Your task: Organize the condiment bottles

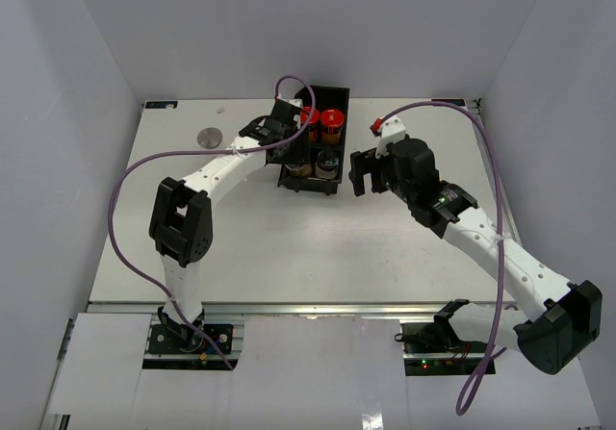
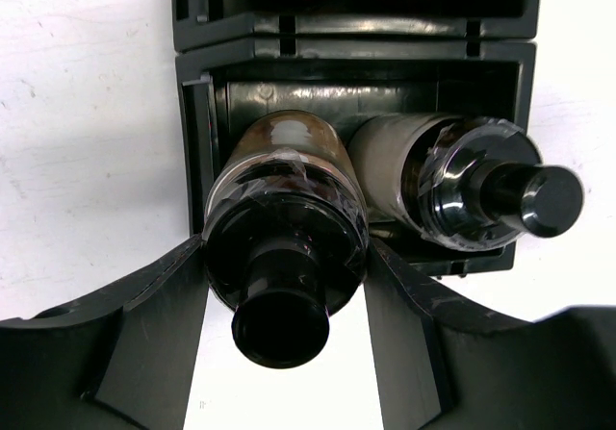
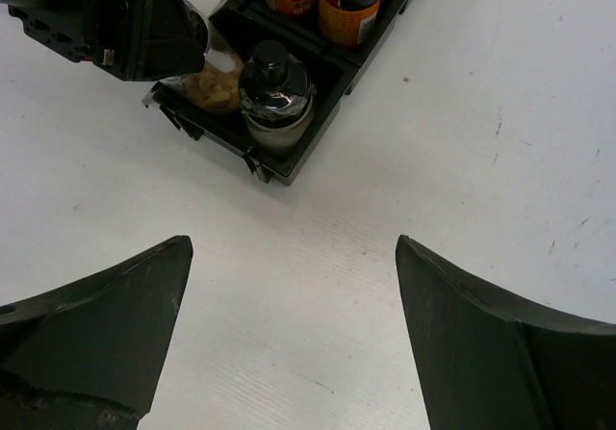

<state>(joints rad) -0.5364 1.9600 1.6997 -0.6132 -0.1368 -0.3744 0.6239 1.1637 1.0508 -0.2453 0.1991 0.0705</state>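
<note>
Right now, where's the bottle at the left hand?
Left wrist view: that bottle sits in the black tray's near-end compartment, between the left hand's fingers, left of the other dark-capped bottle.

Tray (image 1: pixel 329 97) far-centre on tabletop (image 1: pixel 318 257); middle pair (image 1: pixel 332 120) of bottles side by side in its middle compartment; near pair (image 1: pixel 327 165) in nearest compartment; flat grey lid left of tray, apart.

Glossy-capped bottles (image 2: pixel 284 228), black plastic tray (image 2: pixel 337 74)

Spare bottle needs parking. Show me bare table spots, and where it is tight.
Widest bare table lies between the arms, nearer than the black tray. Another patch: left, nearer than the flat grey lid. Crowded: the tray's near compartment, where the left pincer grips a dark-capped bottle.
</note>
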